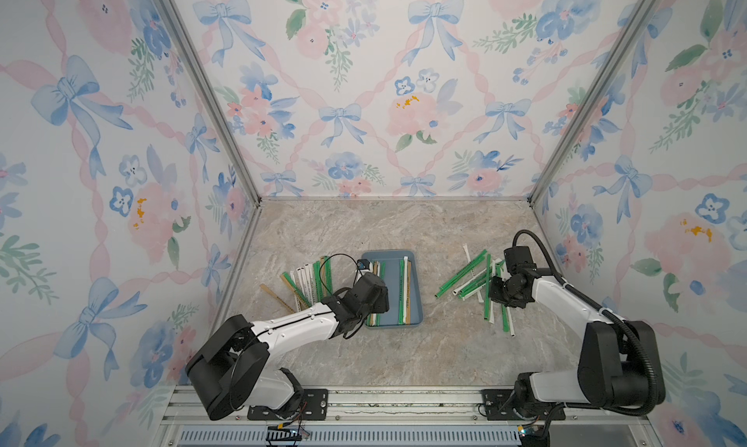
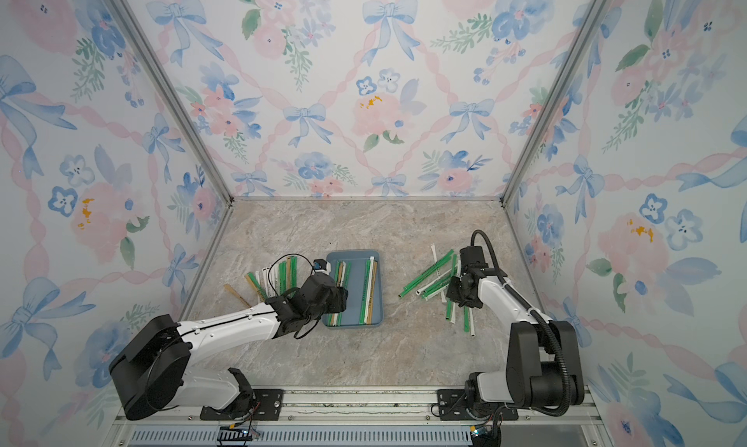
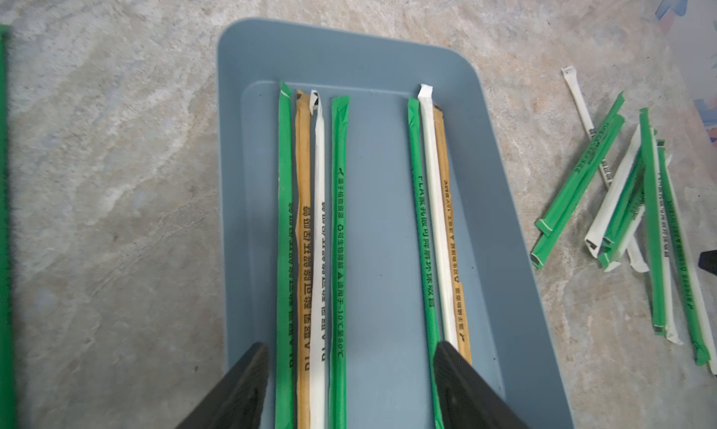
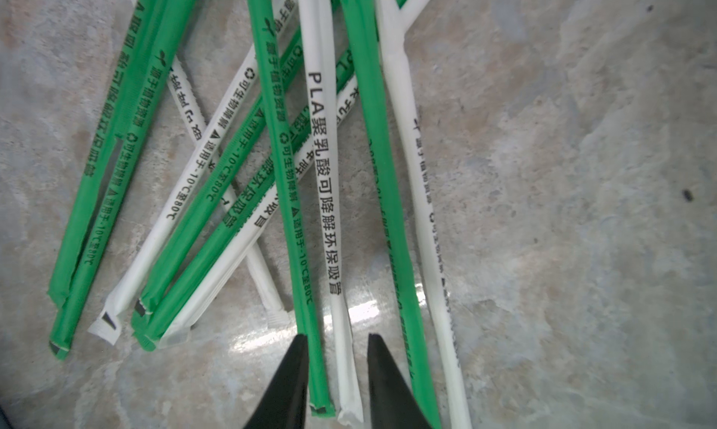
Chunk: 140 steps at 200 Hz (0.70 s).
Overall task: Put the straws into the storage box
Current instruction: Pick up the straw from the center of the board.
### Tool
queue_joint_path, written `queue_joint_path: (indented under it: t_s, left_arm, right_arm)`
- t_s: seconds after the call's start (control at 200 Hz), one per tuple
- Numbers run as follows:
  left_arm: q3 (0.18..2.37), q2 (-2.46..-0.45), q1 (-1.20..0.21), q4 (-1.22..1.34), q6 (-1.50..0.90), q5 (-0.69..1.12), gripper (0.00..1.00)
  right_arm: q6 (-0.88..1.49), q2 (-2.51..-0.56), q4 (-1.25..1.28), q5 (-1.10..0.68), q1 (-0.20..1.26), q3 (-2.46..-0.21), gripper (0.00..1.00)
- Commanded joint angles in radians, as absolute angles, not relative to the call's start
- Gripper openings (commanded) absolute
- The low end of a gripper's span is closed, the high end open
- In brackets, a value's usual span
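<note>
The slate-blue storage box lies mid-table with straws lengthwise in it: several side by side and three more. My left gripper hovers open over the box's near end, holding nothing. A loose pile of straws lies left of the box. Another pile, green and white, lies to its right. My right gripper is low over that pile. Its jaws straddle the ends of a green straw and a white straw, with a small gap left.
A single tan straw lies apart at the far left of the left pile. Floral walls close in three sides, and a metal rail with both arm bases runs along the front. A black cable loops above the left wrist.
</note>
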<state>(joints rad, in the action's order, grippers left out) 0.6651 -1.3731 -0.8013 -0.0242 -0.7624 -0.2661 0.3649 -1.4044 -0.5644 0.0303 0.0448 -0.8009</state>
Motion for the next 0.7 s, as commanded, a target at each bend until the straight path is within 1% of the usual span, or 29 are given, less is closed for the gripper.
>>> queue_joint_path:
  t_s: [0.0,0.19,0.305,0.4,0.585,0.695]
  left_arm:
    - [0.652,-1.353,-0.807,-0.031,-0.746,-0.287,0.70]
    - [0.653,-1.351,-0.808,-0.031,-0.744,-0.289,0.70]
    - [0.648,-1.338,-0.808,-0.031,-0.744,-0.294,0.70]
    - [0.641,-1.323,-0.807,-0.030,-0.744,-0.302,0.70]
    - [0.629,-1.298,-0.807,-0.030,-0.743,-0.318,0.70]
    - [0.623,-1.286,-0.807,-0.031,-0.742,-0.321,0.70]
  right_arm:
    - [0.357,-1.445,-0.569,0.044,0.035,-0.818,0.28]
    - [0.360,-1.505,-0.571,0.056,0.035,-0.841,0.29]
    - [0.360,-1.551,-0.597,0.072,0.027,-0.866,0.28]
    - [0.362,-1.570,-0.603,0.077,0.021,-0.874,0.23]
    - [0.359,-1.582,-0.597,0.062,0.020,-0.877,0.17]
    - [0.356,-1.582,-0.595,0.052,0.020,-0.876,0.10]
